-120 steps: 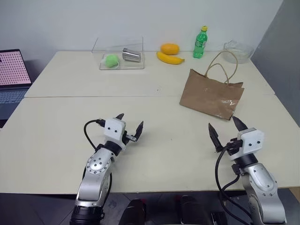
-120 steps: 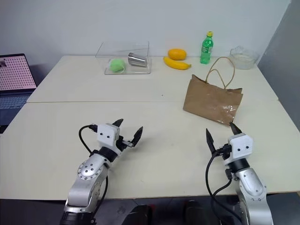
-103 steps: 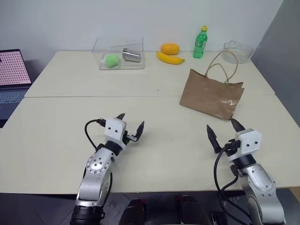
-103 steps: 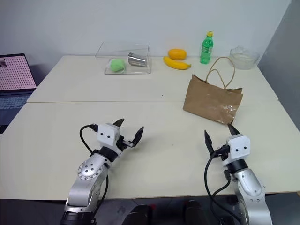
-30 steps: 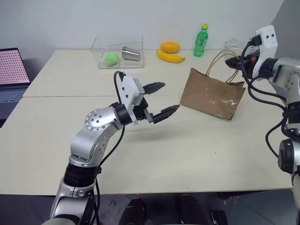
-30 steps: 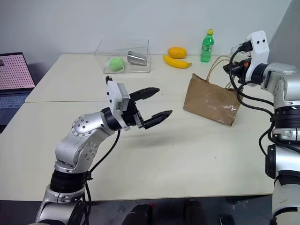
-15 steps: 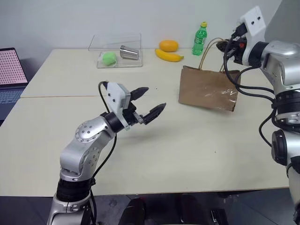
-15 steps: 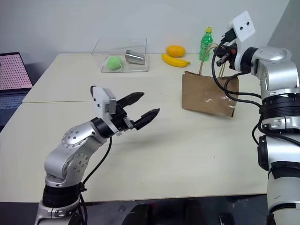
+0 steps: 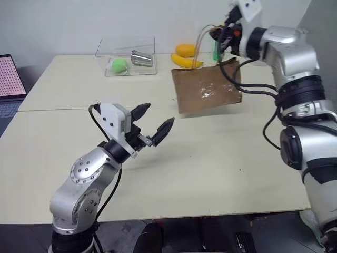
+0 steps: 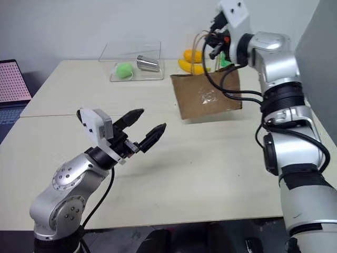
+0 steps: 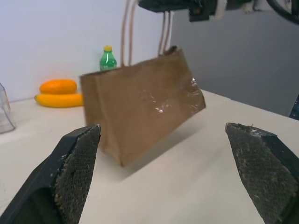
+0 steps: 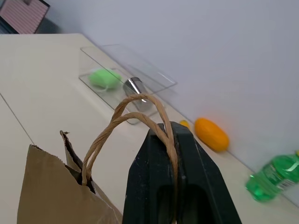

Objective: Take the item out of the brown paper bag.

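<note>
Counts: one brown paper bag (image 9: 206, 88), two loop handles (image 12: 140, 116) on it, one green soda bottle (image 11: 107, 58), one banana (image 11: 59, 99), one orange fruit (image 11: 58, 86), one clear tray (image 10: 134, 67), one metal cup (image 9: 141, 58) and one green ball (image 9: 118, 65) in that tray, one laptop (image 9: 7, 81).
Right end effector (image 10: 215, 41): closed narrow on both loop handles, which run pinched between its black fingers in the right wrist view; the arm reaches level over the far side of the counter.
Left end effector (image 9: 152, 125): jaws spread wide, holding nothing, raised above the near part of the counter and pointing toward the bag.
Brown paper bag: hanging tilted from its handles, one lower corner low near the counter (image 9: 221, 158), the other lifted; a shiny tape patch (image 11: 173, 100) shows on its side.
The item: cannot be made out; the bag's mouth shows only a dark gap in the right wrist view.
Hidden or cut off: the soda bottle is mostly behind the bag and arm in the head views; the banana and orange fruit are partly covered by the bag; the laptop is cut by the frame edge.
Surface: pale cream counter with a seam running across it.
Room: plain white wall (image 9: 79, 21) behind; a grey panel (image 10: 316, 63) at the right.
</note>
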{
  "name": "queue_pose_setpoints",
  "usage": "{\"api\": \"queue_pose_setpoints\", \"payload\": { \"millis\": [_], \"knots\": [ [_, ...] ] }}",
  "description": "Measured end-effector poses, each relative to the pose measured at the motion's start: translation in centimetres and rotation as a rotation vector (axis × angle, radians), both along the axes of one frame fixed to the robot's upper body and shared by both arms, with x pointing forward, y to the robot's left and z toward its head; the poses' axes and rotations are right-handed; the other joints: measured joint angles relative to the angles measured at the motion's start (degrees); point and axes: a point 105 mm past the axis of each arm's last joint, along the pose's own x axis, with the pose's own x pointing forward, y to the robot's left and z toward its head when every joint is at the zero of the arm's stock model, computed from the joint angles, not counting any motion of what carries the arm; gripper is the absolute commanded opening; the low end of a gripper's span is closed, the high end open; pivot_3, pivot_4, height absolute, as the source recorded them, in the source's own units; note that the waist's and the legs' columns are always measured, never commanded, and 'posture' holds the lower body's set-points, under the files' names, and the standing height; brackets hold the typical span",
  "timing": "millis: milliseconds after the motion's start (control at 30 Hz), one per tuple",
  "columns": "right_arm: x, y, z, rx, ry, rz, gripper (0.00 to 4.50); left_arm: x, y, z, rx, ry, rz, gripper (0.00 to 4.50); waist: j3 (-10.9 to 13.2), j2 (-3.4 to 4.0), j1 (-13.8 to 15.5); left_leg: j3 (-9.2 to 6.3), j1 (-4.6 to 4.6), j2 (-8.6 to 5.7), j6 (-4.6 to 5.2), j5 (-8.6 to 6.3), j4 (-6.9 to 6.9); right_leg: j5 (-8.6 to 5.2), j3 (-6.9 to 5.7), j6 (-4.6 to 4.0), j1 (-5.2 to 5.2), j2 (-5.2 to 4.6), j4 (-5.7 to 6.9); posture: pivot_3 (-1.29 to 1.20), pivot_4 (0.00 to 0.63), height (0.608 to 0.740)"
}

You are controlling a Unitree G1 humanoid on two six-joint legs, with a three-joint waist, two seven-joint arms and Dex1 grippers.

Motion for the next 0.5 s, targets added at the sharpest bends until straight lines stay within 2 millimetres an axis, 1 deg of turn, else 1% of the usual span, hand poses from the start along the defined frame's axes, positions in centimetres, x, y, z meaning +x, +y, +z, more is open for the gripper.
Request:
{"api": "queue_pose_setpoints", "payload": {
  "millis": [100, 200, 300, 367, 500],
  "knots": [
    [0.1, 1.8, -0.5, 0.003, 0.017, 0.018, 0.04, -0.2, 0.1, -0.1, -0.003, 0.002, 0.01, 4.5, 0.0, 0.01, 0.04, 0.0, -0.01, -0.01, 0.0, 0.0, 0.02, 0.02, -0.01, -0.04, 0.0, 0.0, 0.0, 0.0, 0.15, 0.74],
    [-0.2, 4.1, -0.6, 0.007, 0.018, 0.053, 0.04, -0.1, 0.2, -0.1, -0.007, 0.001, 0.021, 4.5, 0.0, 0.01, 0.01, 0.0, 0.0, 0.0, -0.01, 0.01, 0.02, 0.02, -0.01, -0.04, 0.0, 0.01, 0.0, 0.0, 0.15, 0.74],
    [-0.4, 6.1, -1.3, -0.003, 0.031, 0.084, 0.04, -0.2, 0.4, 0.1, -0.013, -0.012, 0.029, 4.5, 0.0, 0.01, 0.01, 0.0, 0.0, 0.0, -0.01, 0.01, 0.02, 0.03, -0.02, -0.04, 0.0, 0.01, 0.0, 0.0, 0.15, 0.74],
    [-0.4, 6.7, -1.7, -0.006, 0.046, 0.093, 0.04, -0.2, 0.6, 0.1, -0.017, -0.018, 0.048, 4.5, 0.0, 0.01, 0.01, 0.0, -0.01, 0.0, -0.01, 0.01, 0.03, 0.03, -0.02, -0.04, 0.0, 0.01, 0.0, 0.0, 0.15, 0.74],
    [-0.5, 7.2, -2.1, -0.005, 0.059, 0.097, 0.04, -0.2, 1.6, -0.1, -0.037, -0.038, 0.119, 4.5, 0.0, 0.01, 0.03, -0.01, -0.01, 0.0, -0.01, 0.01, 0.02, 0.03, -0.02, -0.05, -0.01, 0.01, -0.01, 0.0, 0.15, 0.74]
  ]
}}
